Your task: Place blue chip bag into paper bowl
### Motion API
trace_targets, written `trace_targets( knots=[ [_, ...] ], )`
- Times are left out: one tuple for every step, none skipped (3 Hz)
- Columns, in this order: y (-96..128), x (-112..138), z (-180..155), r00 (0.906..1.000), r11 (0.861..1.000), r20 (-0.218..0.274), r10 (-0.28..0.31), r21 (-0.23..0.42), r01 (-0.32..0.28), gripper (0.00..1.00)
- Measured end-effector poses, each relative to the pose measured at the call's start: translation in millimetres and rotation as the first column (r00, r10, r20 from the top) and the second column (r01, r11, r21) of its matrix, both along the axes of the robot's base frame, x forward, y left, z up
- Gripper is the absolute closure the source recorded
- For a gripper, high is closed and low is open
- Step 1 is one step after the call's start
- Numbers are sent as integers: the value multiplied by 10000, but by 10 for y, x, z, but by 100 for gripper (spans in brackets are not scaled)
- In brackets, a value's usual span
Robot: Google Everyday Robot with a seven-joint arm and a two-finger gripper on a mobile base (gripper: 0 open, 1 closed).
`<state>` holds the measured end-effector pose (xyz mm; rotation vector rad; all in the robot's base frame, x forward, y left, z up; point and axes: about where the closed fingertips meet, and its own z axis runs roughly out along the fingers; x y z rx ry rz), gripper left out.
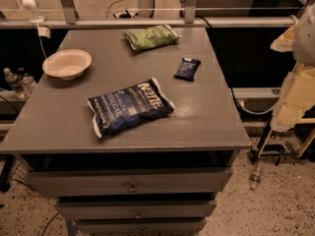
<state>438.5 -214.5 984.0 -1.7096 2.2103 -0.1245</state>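
Note:
The blue chip bag (130,106) lies flat in the middle of the grey table (211,122), tilted, with its white lettering up. The paper bowl (67,63) stands upright and empty near the table's left edge, apart from the bag. My gripper (290,38) is on the cream-coloured arm at the right edge of the view. It is beyond the table's right side, raised, and far from both the bag and the bowl. It holds nothing that I can see.
A green chip bag (150,37) lies at the table's back edge. A small dark blue snack packet (187,68) lies right of centre. Drawers (131,183) are below the tabletop. Water bottles (14,82) stand off the left side, and a rail (147,22) runs behind.

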Motion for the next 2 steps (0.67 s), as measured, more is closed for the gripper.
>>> trace_targets(
  knots=[
    [0,0,1,10000,10000,2,0,0,0,0],
    [269,392,-156,9928,9929,-191,1186,113,-1184,0]
  ],
)
